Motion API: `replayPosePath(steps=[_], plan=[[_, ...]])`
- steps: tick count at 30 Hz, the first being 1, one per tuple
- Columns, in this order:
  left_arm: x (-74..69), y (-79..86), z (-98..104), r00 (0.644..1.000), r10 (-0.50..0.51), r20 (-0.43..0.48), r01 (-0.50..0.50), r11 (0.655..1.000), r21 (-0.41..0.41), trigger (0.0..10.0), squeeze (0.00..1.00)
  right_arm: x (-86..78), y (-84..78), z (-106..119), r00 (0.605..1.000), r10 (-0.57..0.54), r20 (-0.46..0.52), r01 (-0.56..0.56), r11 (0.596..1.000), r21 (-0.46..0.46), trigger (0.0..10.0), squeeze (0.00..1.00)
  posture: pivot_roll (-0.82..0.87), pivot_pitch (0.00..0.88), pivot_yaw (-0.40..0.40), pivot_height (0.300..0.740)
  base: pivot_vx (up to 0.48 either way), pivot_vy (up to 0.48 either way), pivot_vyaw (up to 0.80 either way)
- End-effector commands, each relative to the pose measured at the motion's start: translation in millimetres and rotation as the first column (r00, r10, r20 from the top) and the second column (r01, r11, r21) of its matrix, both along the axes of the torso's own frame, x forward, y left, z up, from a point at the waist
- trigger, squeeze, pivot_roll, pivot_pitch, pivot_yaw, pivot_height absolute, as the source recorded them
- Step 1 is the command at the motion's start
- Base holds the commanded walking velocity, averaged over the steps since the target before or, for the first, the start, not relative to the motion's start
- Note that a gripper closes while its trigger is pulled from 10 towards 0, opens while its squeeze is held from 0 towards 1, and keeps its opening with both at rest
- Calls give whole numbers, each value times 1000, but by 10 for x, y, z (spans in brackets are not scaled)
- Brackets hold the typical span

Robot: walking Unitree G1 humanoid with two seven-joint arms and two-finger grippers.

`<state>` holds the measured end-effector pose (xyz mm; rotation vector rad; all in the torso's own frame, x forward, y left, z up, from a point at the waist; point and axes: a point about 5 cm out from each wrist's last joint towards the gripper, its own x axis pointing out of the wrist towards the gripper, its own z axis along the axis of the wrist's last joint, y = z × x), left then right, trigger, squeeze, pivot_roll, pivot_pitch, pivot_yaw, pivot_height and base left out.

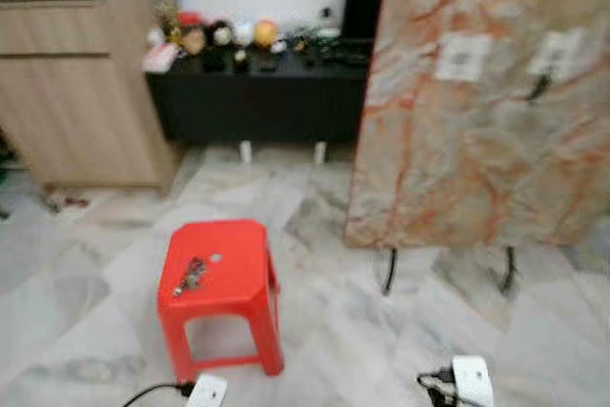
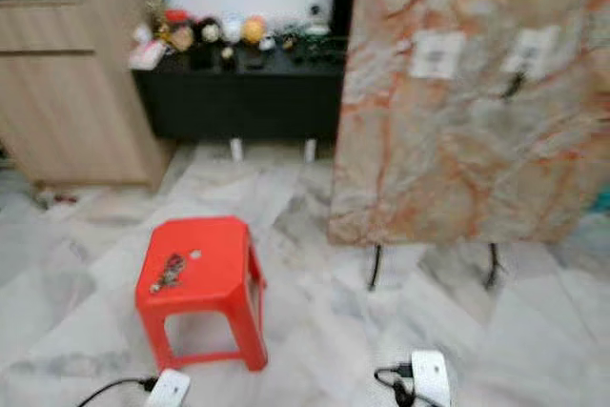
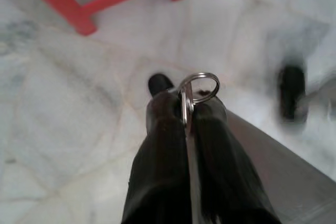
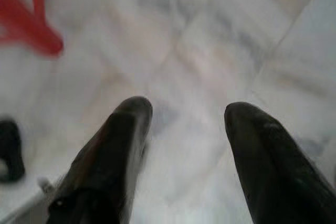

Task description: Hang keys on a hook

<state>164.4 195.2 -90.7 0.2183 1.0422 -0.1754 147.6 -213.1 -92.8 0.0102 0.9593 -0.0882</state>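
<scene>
A red plastic stool (image 1: 222, 283) stands on the pale marble floor (image 1: 362, 331), and on its seat lies a small bunch of keys (image 1: 190, 276), off toward the robot's left side of the seat, with a little round pale thing just beside it that is too blurred to name.

Both arms hang low. The left end effector (image 3: 188, 111) points down at the floor near the stool's legs, its two black fingers pressed together and pinching a silver key ring (image 3: 200, 87); the loop of the ring stands clear past the fingertips, and a flat metal piece runs back between the fingers. The right end effector (image 4: 187, 109) also points at the floor, its fingers spread wide with nothing between them, the stool's leg off at the edge of its view.

Ahead and to the robot's right stands a marble-patterned board (image 1: 481, 102) on thin black legs, with two pale square patches near its top; a small dark hook (image 1: 539, 88) hangs below the right-hand one. Further back are a wooden cabinet (image 1: 81, 83) on the left and a low black table (image 1: 257, 92) carrying a row of small toys.
</scene>
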Motion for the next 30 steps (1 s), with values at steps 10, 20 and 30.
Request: replayPosePath(steps=[10, 20, 30], plan=[[-257, 22, -107, 994, -11, -113, 14, 1000, 27, 10000, 0, 136, -18, 61, 999, 14, 42, -13, 1000, -18, 10000, 0, 65, 0, -40, 740, -279, 0, 0], [-311, 2, -129, 993, -4, -121, 7, 1000, 25, 10000, 0, 123, -25, 56, 999, 13, 36, -12, 1000, -23, 10000, 0, 67, 0, -42, 740, -278, 0, 0], [-333, 11, -135, 992, 5, -124, -1, 1000, 31, 10000, 0, 131, -18, 58, 999, 9, 39, -8, 1000, -18, 10000, 0, 75, 0, -44, 740, -277, 0, 0]])
